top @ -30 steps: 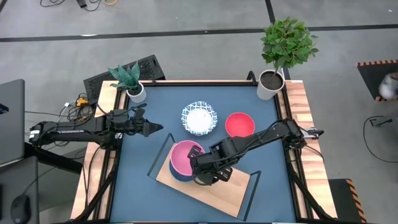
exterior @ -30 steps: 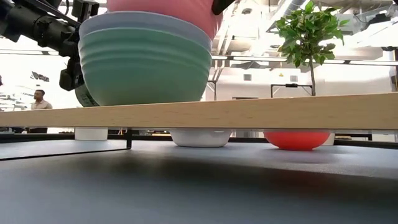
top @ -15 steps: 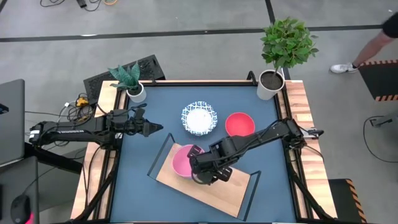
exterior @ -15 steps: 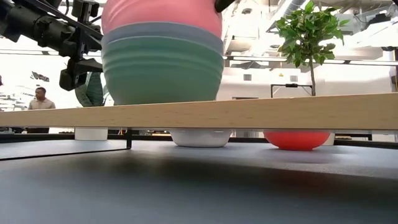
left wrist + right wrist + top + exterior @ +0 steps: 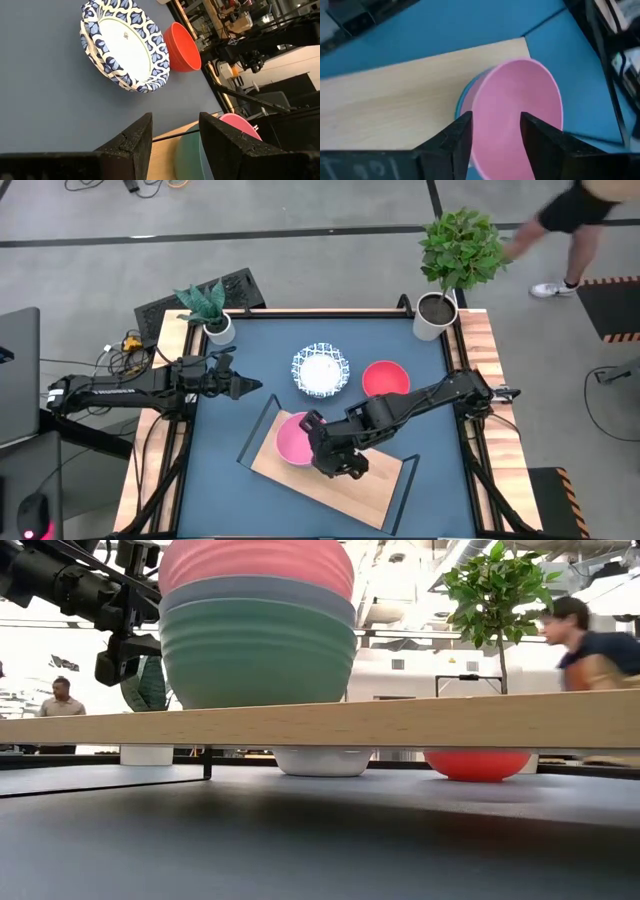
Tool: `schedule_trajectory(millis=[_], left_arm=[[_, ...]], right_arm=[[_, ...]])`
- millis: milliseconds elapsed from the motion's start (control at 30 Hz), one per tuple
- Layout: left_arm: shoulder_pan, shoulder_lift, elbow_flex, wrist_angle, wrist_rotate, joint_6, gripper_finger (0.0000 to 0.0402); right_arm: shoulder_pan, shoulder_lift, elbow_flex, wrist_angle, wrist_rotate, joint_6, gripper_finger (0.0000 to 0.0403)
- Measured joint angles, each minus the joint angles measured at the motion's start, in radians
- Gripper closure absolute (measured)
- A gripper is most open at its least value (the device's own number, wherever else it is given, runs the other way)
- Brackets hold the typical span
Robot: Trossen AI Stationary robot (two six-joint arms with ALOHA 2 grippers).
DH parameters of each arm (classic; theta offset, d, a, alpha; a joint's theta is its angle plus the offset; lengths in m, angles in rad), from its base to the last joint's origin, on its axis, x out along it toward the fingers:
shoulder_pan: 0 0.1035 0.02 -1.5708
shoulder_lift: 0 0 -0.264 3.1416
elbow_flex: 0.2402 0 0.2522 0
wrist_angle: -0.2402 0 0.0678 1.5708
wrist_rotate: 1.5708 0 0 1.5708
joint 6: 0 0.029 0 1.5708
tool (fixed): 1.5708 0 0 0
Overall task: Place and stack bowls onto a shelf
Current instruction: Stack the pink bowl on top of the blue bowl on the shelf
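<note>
On the light-wood shelf point(image 5: 345, 485) stands a stack of bowls: a pink one point(image 5: 291, 439) on top, a pale blue one point(image 5: 255, 595) in the middle and a teal one point(image 5: 255, 655) at the bottom, resting on the board point(image 5: 400, 720). My right gripper point(image 5: 313, 443) hangs open just above the pink bowl's point(image 5: 517, 107) rim on the stack's right side, touching nothing. A white bowl with a blue patterned rim point(image 5: 321, 370) and a red bowl point(image 5: 385, 379) sit on the blue tabletop behind the shelf. My left gripper point(image 5: 175, 145) waits open at the table's left.
A small potted plant point(image 5: 212, 310) stands at the far left corner and a taller one point(image 5: 450, 265) at the far right corner. The shelf's black frame ends point(image 5: 405, 485) rise at both short sides. A person point(image 5: 590, 640) walks beyond the table's far right.
My right gripper has opened, let go of the pink bowl and risen a little, rolling as it went. The bowl stack, tipped and pulled toward the left before, has shifted slightly right and now sits level on the shelf.
</note>
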Motion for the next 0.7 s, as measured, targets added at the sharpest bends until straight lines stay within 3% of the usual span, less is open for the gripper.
schedule_trajectory(millis=[100, 167, 367, 500, 700], left_arm=[[0.000, 0.000, 0.000, -0.001, 0.000, 0.000, 0.0255], [0.000, 0.000, 0.000, -0.002, 0.000, 0.000, 0.0255], [0.000, 0.000, 0.000, -0.012, -0.020, 0.000, 0.0255], [0.000, 0.000, 0.000, -0.012, -0.026, 0.000, 0.0255], [0.000, 0.000, 0.000, -0.012, -0.026, 0.000, 0.0255]], right_arm=[[0.003, -0.009, 0.034, -0.005, 0.016, 0.098, 0.0237], [0.004, -0.009, 0.047, -0.018, 0.094, 0.164, 0.0262], [0.049, -0.006, 0.001, -0.033, 0.259, 0.211, 0.0381], [0.087, -0.002, -0.081, 0.042, 0.393, 0.228, 0.0375], [0.115, -0.005, -0.149, 0.071, 0.414, 0.291, 0.0383]])
